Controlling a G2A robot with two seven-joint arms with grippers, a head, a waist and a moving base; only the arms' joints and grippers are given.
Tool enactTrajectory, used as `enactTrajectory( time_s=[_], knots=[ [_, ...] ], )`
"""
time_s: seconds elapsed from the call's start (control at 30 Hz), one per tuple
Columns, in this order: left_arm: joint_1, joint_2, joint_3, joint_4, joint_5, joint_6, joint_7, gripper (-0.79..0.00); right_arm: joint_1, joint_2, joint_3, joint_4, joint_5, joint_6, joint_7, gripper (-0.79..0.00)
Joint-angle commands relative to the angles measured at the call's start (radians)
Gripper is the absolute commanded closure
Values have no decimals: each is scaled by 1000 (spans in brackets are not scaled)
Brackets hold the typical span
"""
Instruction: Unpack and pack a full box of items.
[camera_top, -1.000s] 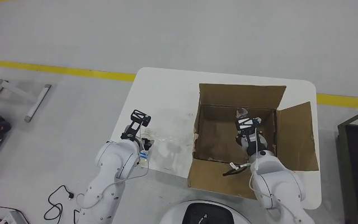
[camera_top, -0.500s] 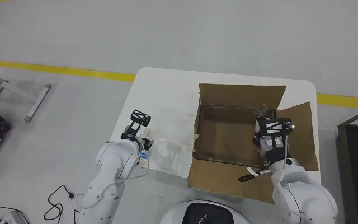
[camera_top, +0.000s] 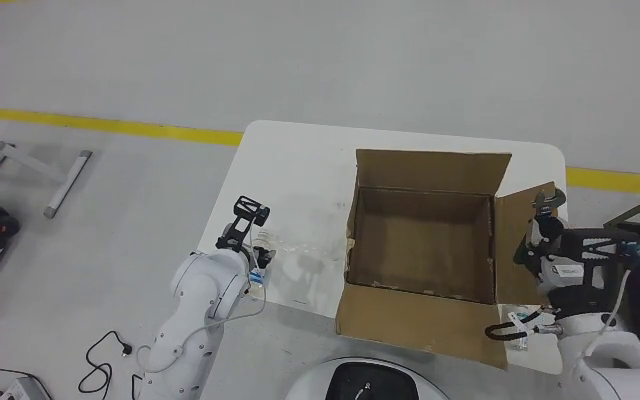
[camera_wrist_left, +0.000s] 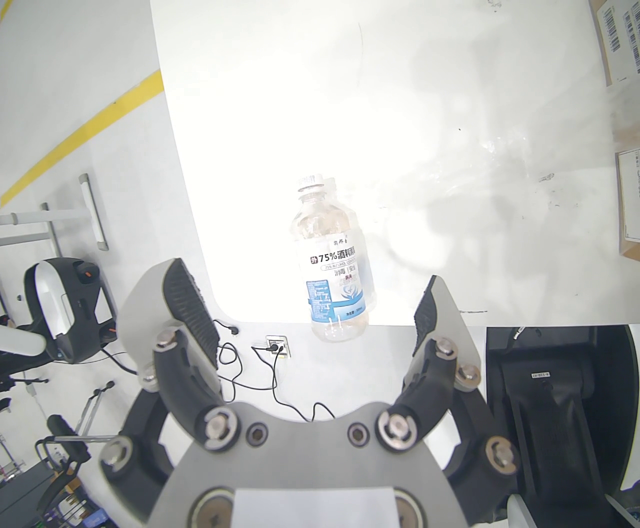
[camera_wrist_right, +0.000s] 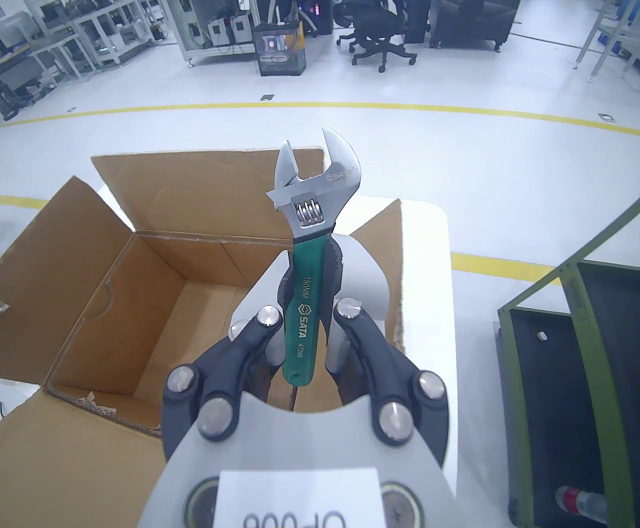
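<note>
Right claw (camera_wrist_right: 310, 280): it is closed on the green handle of the wrench (camera_wrist_right: 312, 200), and it hangs over the right flap of the box (camera_top: 430, 170), outside the box walls.
Wrench position: the steel head stands up beyond the fingers and only the narrow handle is clamped.
Left claw (camera_wrist_left: 305, 295): it is wide open and holds nothing. It hangs over the bottle (camera_wrist_left: 335, 270).
Bottle position: it seems to lie on its side on the table (camera_wrist_left: 400, 125), with its base right at the near edge and its cap pointing inward.
Risk of slip: the head is heavy and sits far from the grip, so the wrench may turn between the fingers or slide out. I judge that a fast swing would cause this.
Risk of bad landing: the right claw is near the right edge of the table. If the wrench is released here, it may hit the flap and slide to the floor, or fall off the table.
Risk at flap: a low path may catch the upright cardboard and push the box.
Risk for bottle: it is round and lies at the edge, so a small touch from one finger may roll it off the table.
Cause for bottle: a descent that is not centred, or closing at an angle across the smooth body.
</note>
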Motion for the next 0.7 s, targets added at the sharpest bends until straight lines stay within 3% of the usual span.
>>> enactTrajectory(
  time_s=[0.0, 0.67],
  knots=[
    [0, 0, 0, 0, 0, 0, 0, -785, -6, 2, 14, -4, 8, -7, 0, 0],
    [0, 0, 0, 0, 0, 0, 0, -785, -108, 22, 165, -35, 47, 36, -30, 0]
  ],
)
